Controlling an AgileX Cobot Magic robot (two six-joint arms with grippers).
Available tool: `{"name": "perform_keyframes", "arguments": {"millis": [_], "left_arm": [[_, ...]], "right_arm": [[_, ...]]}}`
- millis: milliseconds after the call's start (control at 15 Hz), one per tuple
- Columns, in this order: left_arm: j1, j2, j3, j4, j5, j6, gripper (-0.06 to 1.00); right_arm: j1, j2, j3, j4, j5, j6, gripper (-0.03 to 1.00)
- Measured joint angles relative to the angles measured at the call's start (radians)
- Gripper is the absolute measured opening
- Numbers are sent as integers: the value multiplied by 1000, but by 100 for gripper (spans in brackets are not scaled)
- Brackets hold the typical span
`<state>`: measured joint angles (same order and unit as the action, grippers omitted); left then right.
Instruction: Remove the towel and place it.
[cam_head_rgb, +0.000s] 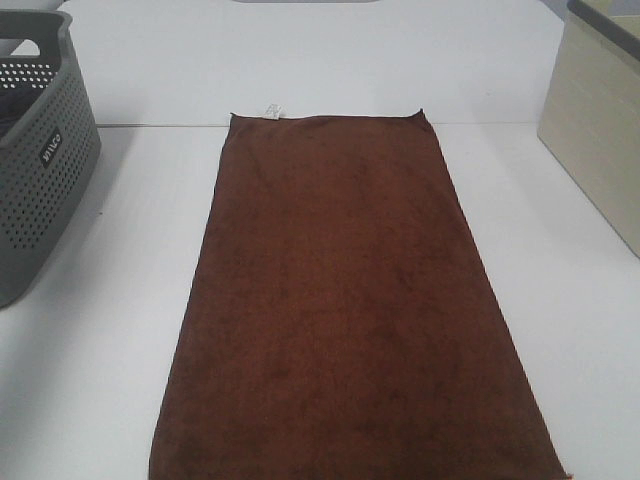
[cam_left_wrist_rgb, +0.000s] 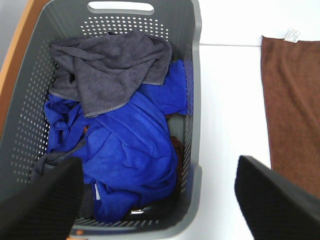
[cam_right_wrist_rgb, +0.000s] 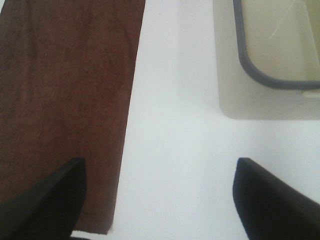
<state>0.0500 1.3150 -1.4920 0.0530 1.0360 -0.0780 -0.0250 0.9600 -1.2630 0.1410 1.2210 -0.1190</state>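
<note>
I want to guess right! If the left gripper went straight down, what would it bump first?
Probably the crumpled blue cloth piled in the grey perforated plastic basket. The open left gripper points down over the basket's edge, so it might meet the rim first; depth is unclear.

One brown towel (cam_head_rgb: 350, 300) lies on one white table (cam_head_rgb: 100, 350). One grey basket (cam_head_rgb: 40, 150) holds two cloths that show plainly: one grey cloth (cam_left_wrist_rgb: 110, 70) and one blue cloth (cam_left_wrist_rgb: 130, 155). One beige bin (cam_head_rgb: 600, 130) stands at the other side. Two grippers show, the left gripper (cam_left_wrist_rgb: 160, 200) and the right gripper (cam_right_wrist_rgb: 160, 200).
</note>
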Motion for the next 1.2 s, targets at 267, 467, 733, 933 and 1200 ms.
{"name": "perform_keyframes", "arguments": {"millis": [267,467,733,933,1200], "left_arm": [[0,-395,391,43,-137,-11,76],[0,-651,613,57,-171,12,76],[0,-983,808,39,-105,53,76],[0,-1207,854,26,-12,56,76],[0,-1319,891,7,125,78,76]], "right_arm": [[0,-341,301,-3,-52,0,77],[0,-521,484,-4,-97,1,77],[0,-719,664,-4,-136,1,77],[0,-845,715,-4,-140,3,77],[0,-954,728,-4,-119,3,77]]}}
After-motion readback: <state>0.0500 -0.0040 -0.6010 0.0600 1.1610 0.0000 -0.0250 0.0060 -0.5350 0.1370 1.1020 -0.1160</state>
